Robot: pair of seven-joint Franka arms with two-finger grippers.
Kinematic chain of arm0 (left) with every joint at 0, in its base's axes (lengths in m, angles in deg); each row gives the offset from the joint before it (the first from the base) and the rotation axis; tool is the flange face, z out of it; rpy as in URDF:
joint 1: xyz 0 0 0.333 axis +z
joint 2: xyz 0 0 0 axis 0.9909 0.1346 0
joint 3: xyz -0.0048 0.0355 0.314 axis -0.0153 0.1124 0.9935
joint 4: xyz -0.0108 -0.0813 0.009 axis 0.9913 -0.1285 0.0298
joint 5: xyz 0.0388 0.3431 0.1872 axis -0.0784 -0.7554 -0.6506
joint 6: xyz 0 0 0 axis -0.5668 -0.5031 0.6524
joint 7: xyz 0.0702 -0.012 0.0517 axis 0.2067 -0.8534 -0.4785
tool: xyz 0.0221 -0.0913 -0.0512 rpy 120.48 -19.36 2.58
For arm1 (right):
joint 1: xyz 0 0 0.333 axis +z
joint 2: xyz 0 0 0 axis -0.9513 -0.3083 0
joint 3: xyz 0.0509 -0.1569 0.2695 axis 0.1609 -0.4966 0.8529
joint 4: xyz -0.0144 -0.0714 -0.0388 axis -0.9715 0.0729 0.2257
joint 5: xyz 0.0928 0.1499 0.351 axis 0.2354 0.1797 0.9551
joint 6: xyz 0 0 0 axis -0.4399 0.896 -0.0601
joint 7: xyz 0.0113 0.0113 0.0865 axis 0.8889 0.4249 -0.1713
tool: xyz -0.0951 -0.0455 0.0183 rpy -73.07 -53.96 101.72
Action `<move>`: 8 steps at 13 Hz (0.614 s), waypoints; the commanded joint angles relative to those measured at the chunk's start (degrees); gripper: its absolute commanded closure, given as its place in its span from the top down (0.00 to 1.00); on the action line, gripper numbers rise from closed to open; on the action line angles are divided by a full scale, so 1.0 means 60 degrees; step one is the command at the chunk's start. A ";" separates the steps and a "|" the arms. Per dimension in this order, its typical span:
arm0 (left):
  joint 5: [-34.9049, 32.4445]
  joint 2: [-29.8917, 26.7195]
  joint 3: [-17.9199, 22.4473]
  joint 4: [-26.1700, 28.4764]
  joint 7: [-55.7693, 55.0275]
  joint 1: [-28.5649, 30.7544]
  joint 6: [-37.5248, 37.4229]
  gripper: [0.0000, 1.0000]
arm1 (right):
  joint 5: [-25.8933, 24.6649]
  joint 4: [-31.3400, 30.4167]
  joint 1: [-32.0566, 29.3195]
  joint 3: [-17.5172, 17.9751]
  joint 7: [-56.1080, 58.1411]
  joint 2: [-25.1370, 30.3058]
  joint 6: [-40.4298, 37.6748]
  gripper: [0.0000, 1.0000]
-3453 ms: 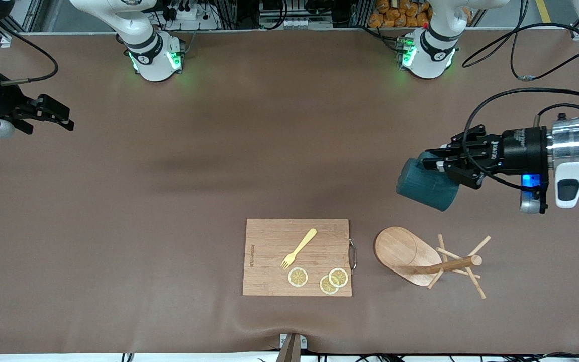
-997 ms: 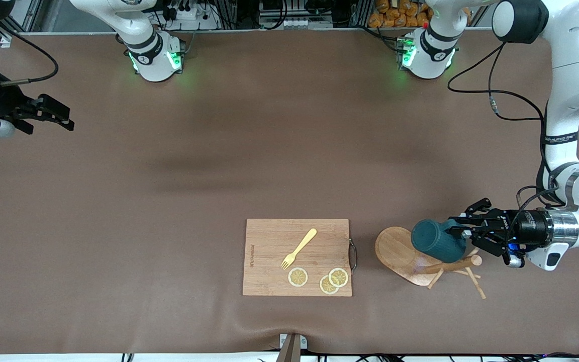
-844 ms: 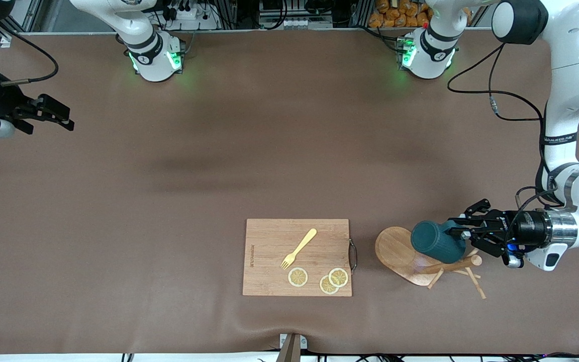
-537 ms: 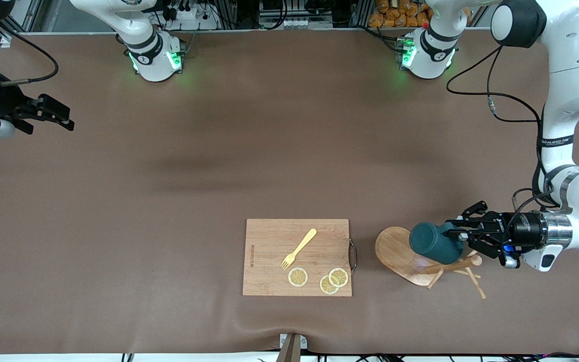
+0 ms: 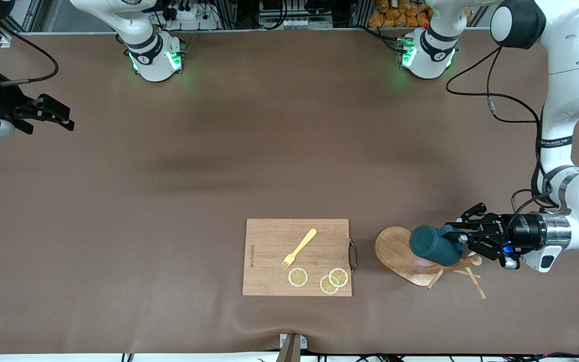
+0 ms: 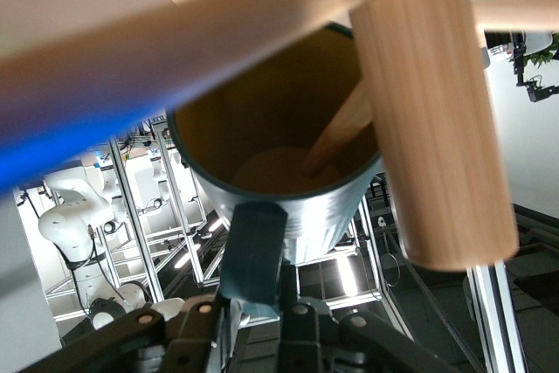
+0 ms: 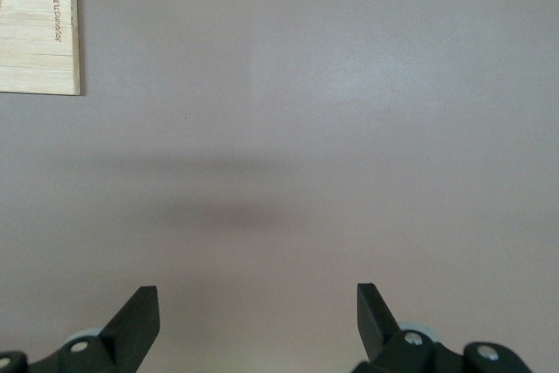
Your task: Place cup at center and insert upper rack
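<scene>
Because the cup [image 5: 434, 245] lies on its side in front of the mug tree [image 5: 422, 259], we cannot see from the front view where the central post meets the oval base, and some of the thin pegs are covered too. Only the left wrist view shows that one peg reaches into the cup's [image 6: 288, 159] mouth, with the thick post [image 6: 432, 111] crossing right beside its rim; we cannot tell whether peg and cup wall touch. The left gripper [image 5: 458, 239] is clamped on the cup's handle, holding it over the tree's base. This cup is dark teal and ribbed outside, tan-yellow inside.

At the right arm's end of the table, the right gripper [image 5: 66, 118] waits over bare brown mat [image 5: 169, 201], its jaws spread wide with nothing between them; its arm is cut off by the frame edge.

Beside the tree sits a wooden cutting board [image 5: 269, 241] carrying a yellow fork [image 5: 298, 249] and three lemon slices [image 5: 319, 279].
</scene>
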 commanded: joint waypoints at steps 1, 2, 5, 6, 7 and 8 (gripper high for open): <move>0.0199 0.0109 -0.0026 -0.0149 0.0084 0.0006 0.0023 0.00 | -0.0131 -0.0139 -0.0131 0.0104 0.0124 0.0171 -0.0023 1.00; 0.0199 0.0124 -0.0026 -0.0149 0.0084 -0.0008 0.0023 0.00 | -0.0131 -0.0139 -0.0131 0.0104 0.0124 0.0171 -0.0023 1.00; 0.0199 0.0168 -0.0026 -0.0149 0.0085 -0.0023 0.0081 0.00 | -0.0131 -0.0139 -0.0131 0.0104 0.0124 0.0171 -0.0023 1.00; 0.0199 0.0183 -0.0026 -0.0149 0.0084 -0.0023 0.0081 0.00 | -0.0131 -0.0139 -0.0131 0.0104 0.0124 0.0171 -0.0023 1.00; 0.0199 0.0183 -0.0026 -0.0149 0.0084 -0.0008 0.0081 0.00 | -0.0131 -0.0139 -0.0131 0.0104 0.0124 0.0171 -0.0023 1.00; 0.0185 0.0183 -0.0012 -0.0149 0.0084 -0.0037 0.0081 0.00 | -0.0131 -0.0139 -0.0131 0.0104 0.0124 0.0171 -0.0023 1.00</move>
